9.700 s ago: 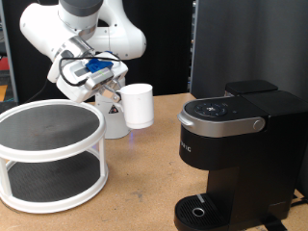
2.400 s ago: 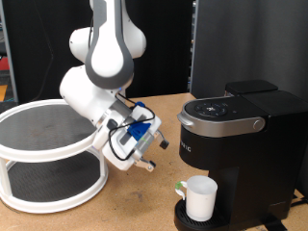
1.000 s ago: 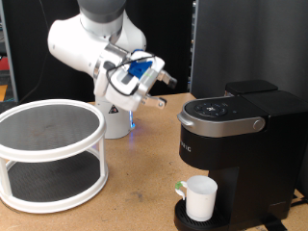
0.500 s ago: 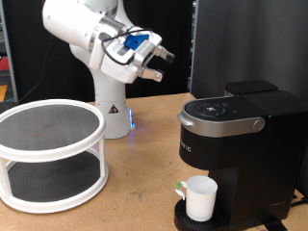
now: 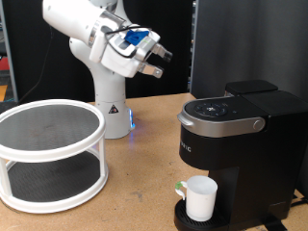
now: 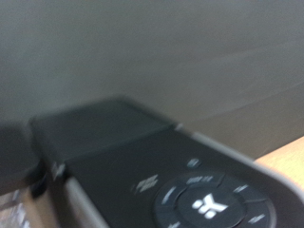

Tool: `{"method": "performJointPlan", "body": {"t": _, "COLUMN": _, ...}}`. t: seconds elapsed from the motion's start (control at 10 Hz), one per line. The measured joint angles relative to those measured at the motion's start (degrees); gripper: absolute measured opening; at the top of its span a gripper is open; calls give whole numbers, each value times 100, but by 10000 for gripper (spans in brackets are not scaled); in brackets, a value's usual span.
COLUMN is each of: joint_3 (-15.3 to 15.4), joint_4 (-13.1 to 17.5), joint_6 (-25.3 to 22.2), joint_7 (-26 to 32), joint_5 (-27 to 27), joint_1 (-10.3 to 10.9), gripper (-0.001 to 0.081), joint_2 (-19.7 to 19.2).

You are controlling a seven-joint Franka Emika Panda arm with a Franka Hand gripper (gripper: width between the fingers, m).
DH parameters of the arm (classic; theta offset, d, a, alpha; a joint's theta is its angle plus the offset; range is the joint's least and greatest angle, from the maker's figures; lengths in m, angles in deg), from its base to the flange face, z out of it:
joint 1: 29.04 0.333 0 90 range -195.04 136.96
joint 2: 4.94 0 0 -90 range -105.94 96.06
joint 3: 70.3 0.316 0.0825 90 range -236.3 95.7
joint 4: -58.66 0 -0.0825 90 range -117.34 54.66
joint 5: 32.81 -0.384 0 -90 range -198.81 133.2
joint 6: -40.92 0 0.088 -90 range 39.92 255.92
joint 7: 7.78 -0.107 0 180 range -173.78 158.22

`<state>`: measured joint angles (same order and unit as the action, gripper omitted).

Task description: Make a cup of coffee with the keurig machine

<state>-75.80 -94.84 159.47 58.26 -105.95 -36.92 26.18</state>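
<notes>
You're looking at a blurred top of the keurig machine [image 6: 142, 157], its black lid and round button panel [image 6: 204, 202] against a dark backdrop, with no fingers of the gripper showing.

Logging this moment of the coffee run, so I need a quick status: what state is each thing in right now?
cup: upright on the machine's drip base, under the spout, nothing gripping it.
keurig machine: top lid down, standing on the table.
hand: raised in the air to the exterior view's upper left of the machine, holding nothing.
two-tier rack: upright on the table, both shelves bare.
</notes>
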Motion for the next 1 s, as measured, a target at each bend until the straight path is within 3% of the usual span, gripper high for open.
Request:
{"method": "performJointPlan", "body": {"t": 0.2, "joint_3": 281, "joint_4": 140, "joint_6": 115, "joint_7": 403, "joint_5": 848, "joint_1": 8, "gripper": 803, "joint_2": 28}}
{"method": "performJointPlan", "body": {"t": 0.5, "joint_3": 367, "joint_4": 462, "joint_6": -529, "joint_7": 589, "joint_5": 1757, "joint_1": 14, "gripper": 803, "joint_2": -3}}
{"method": "performJointPlan", "body": {"t": 0.7, "joint_3": 418, "joint_4": 440, "joint_6": -393, "joint_7": 782, "joint_5": 1873, "joint_1": 15, "gripper": 803, "joint_2": 2}}
{"method": "performJointPlan", "body": {"t": 1.0, "joint_3": 891, "joint_4": 634, "joint_6": -321, "joint_7": 1232, "joint_5": 3257, "joint_1": 21, "gripper": 803, "joint_2": 25}}
